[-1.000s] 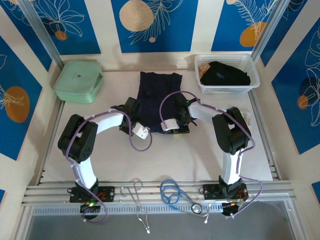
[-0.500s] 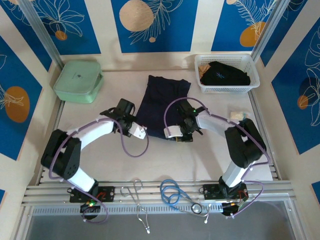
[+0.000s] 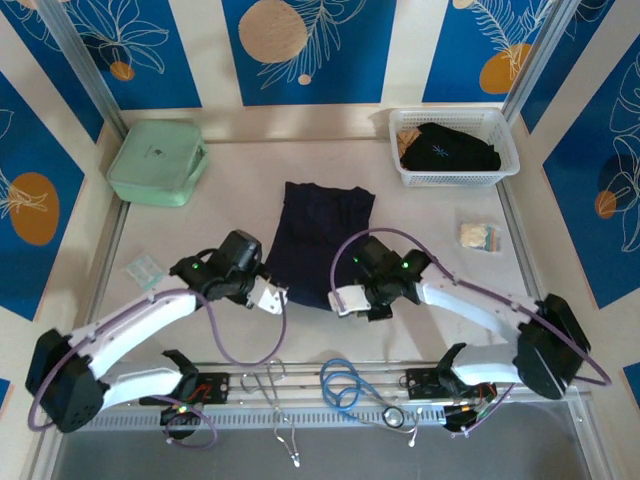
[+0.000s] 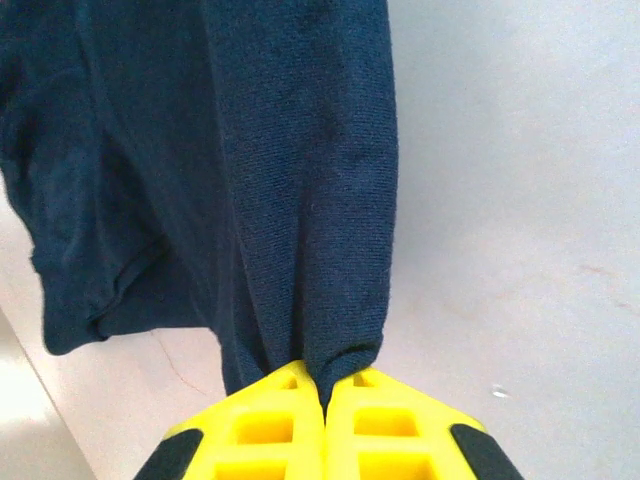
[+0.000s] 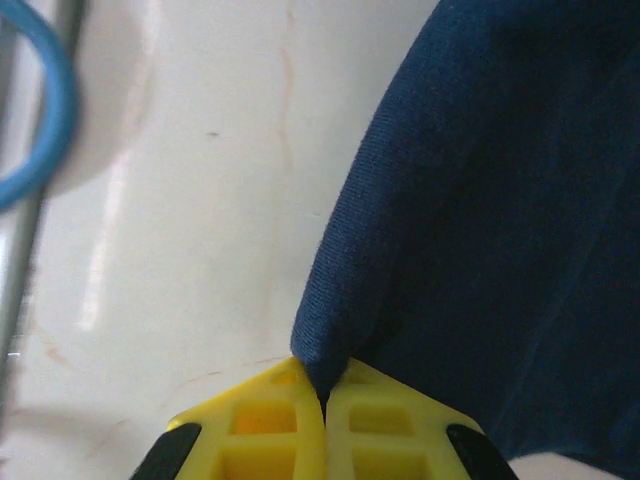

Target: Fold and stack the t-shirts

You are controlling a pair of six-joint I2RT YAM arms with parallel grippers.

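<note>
We log two t-shirts.

- Navy t-shirt (image 3: 322,232): mid-table (image 3: 420,250) between both arms, near edge lifted off table by both pincers, slightly rumpled, near hem toward arm bases.
- Left pincer (image 4: 322,385): yellow fingers closed tight, pinching fold of navy fabric at shirt's near-left corner.
- Right pincer (image 5: 322,388): closed likewise, nipping shirt's near-right corner.
- Black t-shirt (image 3: 447,150): pale blue chest mark, bundled inside white basket (image 3: 455,181), far right corner.
- Mint-green case (image 3: 155,162): far left, well apart from shirt.
- Small packet (image 3: 480,235): right of shirt.
- We note blue cable (image 3: 345,386) on near rail.
</note>
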